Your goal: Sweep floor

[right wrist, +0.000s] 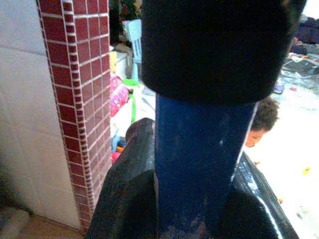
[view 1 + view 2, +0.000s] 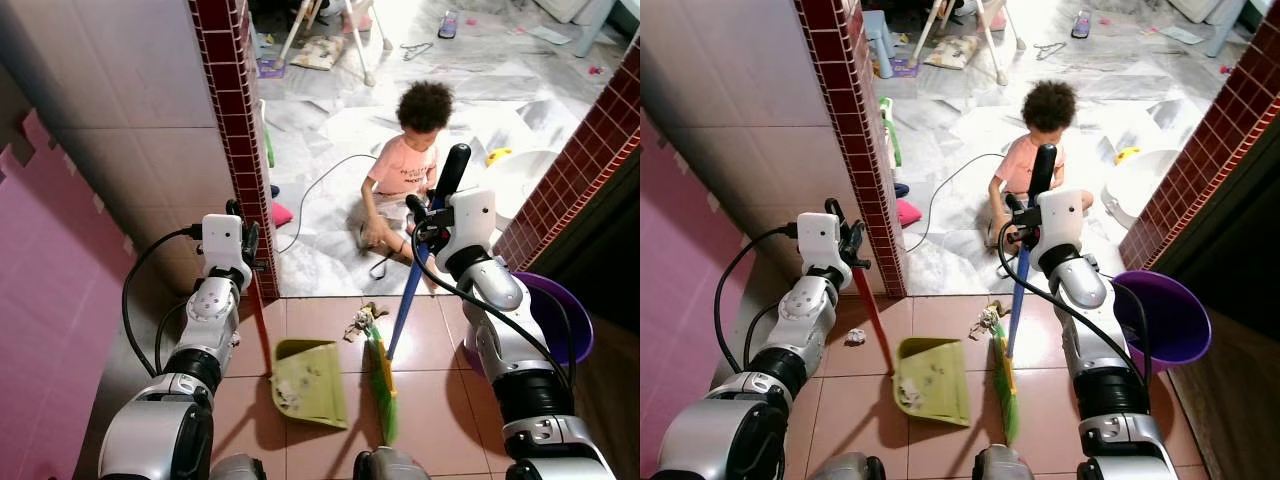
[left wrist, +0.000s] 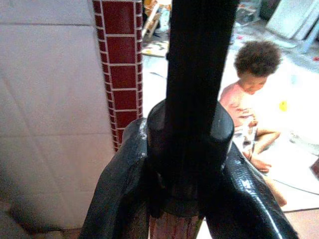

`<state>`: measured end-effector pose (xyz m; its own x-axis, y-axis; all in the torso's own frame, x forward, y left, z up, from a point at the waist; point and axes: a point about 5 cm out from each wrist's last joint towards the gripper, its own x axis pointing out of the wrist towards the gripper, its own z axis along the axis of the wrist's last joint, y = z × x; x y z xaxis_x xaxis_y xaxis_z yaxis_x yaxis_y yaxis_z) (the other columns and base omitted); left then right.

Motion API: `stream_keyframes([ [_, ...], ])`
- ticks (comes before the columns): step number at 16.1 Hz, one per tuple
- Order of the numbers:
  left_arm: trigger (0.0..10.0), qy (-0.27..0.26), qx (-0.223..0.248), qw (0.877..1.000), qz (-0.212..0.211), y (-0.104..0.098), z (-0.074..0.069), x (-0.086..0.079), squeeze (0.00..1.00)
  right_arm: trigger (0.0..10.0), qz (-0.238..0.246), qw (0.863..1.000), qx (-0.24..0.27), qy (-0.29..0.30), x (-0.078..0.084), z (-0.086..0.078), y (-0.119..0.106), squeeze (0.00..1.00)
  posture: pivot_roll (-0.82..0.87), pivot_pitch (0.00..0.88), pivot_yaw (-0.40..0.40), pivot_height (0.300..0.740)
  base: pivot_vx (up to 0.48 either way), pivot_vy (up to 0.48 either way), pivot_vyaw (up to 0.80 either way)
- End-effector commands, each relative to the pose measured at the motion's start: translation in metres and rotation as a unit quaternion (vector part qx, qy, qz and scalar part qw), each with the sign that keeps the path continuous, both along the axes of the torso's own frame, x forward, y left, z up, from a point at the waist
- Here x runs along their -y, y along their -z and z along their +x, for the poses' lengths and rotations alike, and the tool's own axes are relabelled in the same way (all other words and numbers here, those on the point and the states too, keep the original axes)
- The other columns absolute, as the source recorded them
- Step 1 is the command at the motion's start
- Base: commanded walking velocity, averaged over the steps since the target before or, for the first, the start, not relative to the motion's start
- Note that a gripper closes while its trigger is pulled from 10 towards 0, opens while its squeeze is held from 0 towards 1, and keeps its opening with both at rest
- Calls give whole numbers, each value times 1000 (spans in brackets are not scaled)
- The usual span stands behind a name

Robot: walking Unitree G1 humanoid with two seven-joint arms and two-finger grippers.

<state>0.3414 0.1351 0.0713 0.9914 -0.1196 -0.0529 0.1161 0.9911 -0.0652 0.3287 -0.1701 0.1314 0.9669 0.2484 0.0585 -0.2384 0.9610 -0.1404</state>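
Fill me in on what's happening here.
The robot is sweeping. Its right gripper is shut on the blue broom handle, green bristles beside a small litter pile. Its left gripper holds the red handle of the green dustpan, set on the tiles. A child sits just beyond the doorway.

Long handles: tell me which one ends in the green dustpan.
The red handle in the left gripper runs down to the green dustpan. The blue handle, held by the right gripper, ends in the green broom.
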Motion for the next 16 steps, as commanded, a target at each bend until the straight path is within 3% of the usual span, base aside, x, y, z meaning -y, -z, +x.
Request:
stream_keyframes([
  [1,10000,5,30,999,-40,-17,8,2,0,10000,-26,999,19,6,2,2,-5,0,-175,9,33,740,0,0,0],
  [3,10000,25,48,996,-69,-26,11,3,0,10000,-54,998,12,21,8,-2,2,0,-166,1,28,740,0,0,0],
  [6,10000,33,73,994,-75,-36,11,-3,0,10000,-94,994,-16,51,19,-14,22,0,-146,0,17,740,0,0,0],
  [7,10000,40,84,992,-83,-39,10,-7,0,10000,-129,988,-23,76,26,-19,31,0,-144,0,17,740,0,0,0],
  [9,10000,65,98,988,-97,-44,7,-6,0,10000,-149,983,-26,99,34,-24,35,0,-143,0,19,740,0,0,0],
  [11,10000,103,106,984,-104,-48,3,-3,0,10000,-142,984,-33,104,33,-25,39,0,-142,0,27,740,0,0,0],
  [16,10000,120,97,985,-83,-52,2,-4,0,10000,-132,986,-35,100,25,-24,42,0,-141,0,31,740,0,0,0],
])
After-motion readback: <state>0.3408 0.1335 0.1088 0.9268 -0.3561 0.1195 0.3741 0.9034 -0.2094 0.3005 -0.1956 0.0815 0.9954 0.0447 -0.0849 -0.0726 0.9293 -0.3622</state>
